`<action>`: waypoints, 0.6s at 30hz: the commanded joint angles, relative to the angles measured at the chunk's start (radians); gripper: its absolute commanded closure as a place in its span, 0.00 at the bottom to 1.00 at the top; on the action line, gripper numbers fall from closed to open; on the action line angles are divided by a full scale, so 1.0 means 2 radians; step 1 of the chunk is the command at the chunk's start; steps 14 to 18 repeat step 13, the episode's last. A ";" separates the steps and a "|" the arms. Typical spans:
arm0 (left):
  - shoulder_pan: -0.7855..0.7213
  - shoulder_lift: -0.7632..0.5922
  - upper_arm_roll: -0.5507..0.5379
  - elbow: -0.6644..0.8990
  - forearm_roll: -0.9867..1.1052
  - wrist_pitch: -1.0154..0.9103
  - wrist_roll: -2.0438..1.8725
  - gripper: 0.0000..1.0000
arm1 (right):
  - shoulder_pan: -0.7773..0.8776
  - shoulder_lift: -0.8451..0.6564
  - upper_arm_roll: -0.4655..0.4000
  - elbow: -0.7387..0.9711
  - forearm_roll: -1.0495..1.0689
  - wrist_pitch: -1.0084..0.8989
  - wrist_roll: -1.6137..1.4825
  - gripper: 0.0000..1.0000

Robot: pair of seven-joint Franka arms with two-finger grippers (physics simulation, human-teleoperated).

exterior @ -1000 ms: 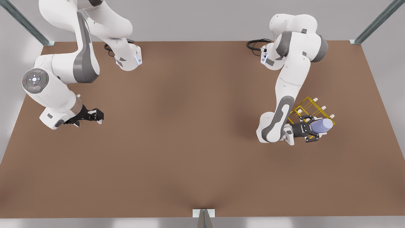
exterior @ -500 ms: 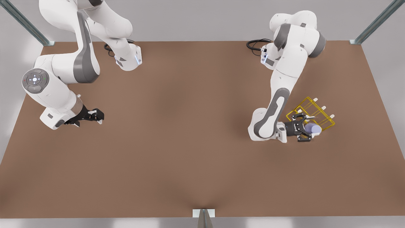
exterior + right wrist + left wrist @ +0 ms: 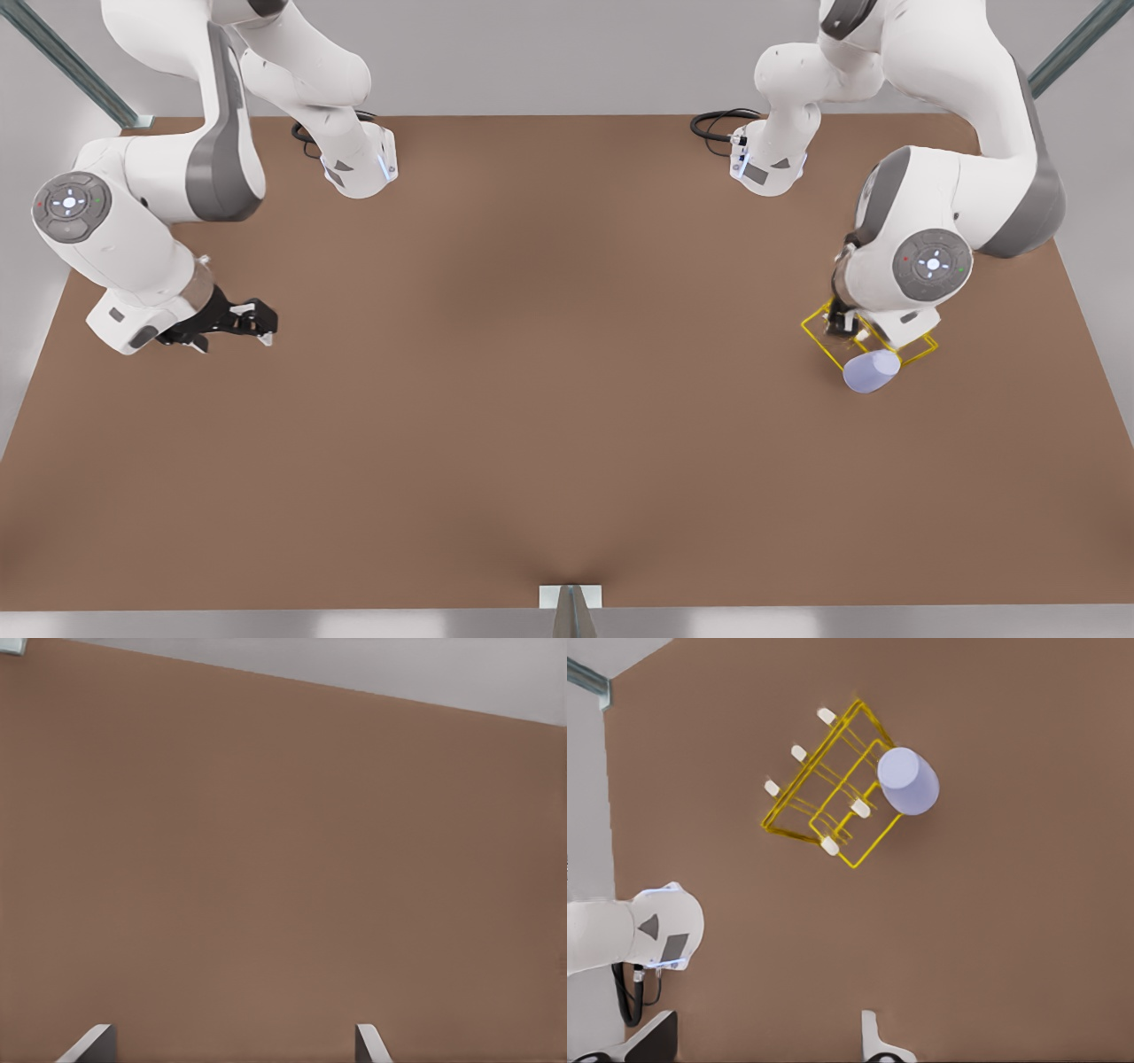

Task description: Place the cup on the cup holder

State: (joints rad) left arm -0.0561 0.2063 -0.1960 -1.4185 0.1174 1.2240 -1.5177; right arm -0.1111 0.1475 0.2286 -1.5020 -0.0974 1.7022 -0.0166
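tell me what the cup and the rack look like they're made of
The cup looks like smooth matte plastic: an even lavender-blue with no glare, pattern or seam, though glazed ceramic can't be ruled out. The rack looks like thin coated metal wire: slim, straight yellow rods forming an open frame, its short pegs ending in white tips, perhaps rubber or plastic.

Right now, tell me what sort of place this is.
Likely a simulated robot test bench: a bare brown table framed by metal struts, two white arms mounted on it, and just a yellow wire cup holder with a lavender cup.
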 commanded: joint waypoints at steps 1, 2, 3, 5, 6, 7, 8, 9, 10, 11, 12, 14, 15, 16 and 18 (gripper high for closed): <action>-0.009 -0.028 0.022 -0.046 -0.068 0.140 0.721 0.00 | 0.000 0.000 0.000 0.003 0.000 -0.001 -0.001 0.00; -0.003 0.021 0.013 0.017 -0.061 0.104 0.714 0.00 | -0.001 0.000 -0.003 0.004 0.001 -0.002 -0.001 0.00; 0.000 0.027 0.009 0.034 -0.058 0.095 0.714 0.00 | -0.002 0.001 -0.004 0.003 0.001 -0.002 -0.001 0.00; 0.002 0.030 0.009 0.034 -0.057 0.093 0.714 0.00 | -0.008 0.001 -0.004 0.003 0.003 -0.003 -0.001 0.00; 0.001 0.030 0.009 0.034 -0.057 0.091 0.713 0.00 | -0.010 0.000 -0.004 0.003 0.003 -0.003 -0.002 0.00; 0.001 0.028 0.009 0.034 -0.057 0.089 0.712 0.00 | -0.010 -0.002 -0.003 0.004 0.004 -0.003 -0.002 0.00; 0.001 0.029 0.009 0.034 -0.057 0.087 0.711 0.00 | -0.010 -0.001 -0.004 0.003 0.004 -0.003 -0.002 0.00; 0.001 0.029 0.009 0.034 -0.057 0.087 0.711 0.00 | -0.010 -0.001 -0.003 0.003 0.004 -0.003 -0.002 0.00; -0.003 0.029 0.011 0.034 -0.057 0.086 0.710 0.00 | -0.010 -0.002 -0.003 0.003 0.004 -0.003 -0.002 0.00; -0.005 0.029 0.011 0.034 -0.057 0.086 0.709 0.00 | -0.010 -0.003 -0.003 0.005 0.003 -0.003 -0.002 0.00; -0.006 0.029 0.011 0.034 -0.056 0.082 0.709 0.00 | -0.010 -0.002 -0.003 0.007 0.003 -0.003 -0.001 0.00; -0.006 0.030 0.011 0.034 -0.056 0.080 0.709 0.00 | -0.011 -0.003 -0.003 0.008 0.003 -0.003 -0.001 0.00; -0.006 0.030 0.011 0.034 -0.056 0.080 0.709 0.00 | -0.011 -0.003 -0.003 0.008 0.003 -0.003 -0.001 0.00; -0.006 0.030 0.011 0.034 -0.056 0.080 0.709 0.00 | -0.011 -0.003 -0.003 0.008 0.003 -0.003 -0.001 0.00; -0.006 0.030 0.011 0.034 -0.056 0.080 0.709 0.00 | -0.011 -0.003 -0.003 0.008 0.003 -0.003 -0.001 0.00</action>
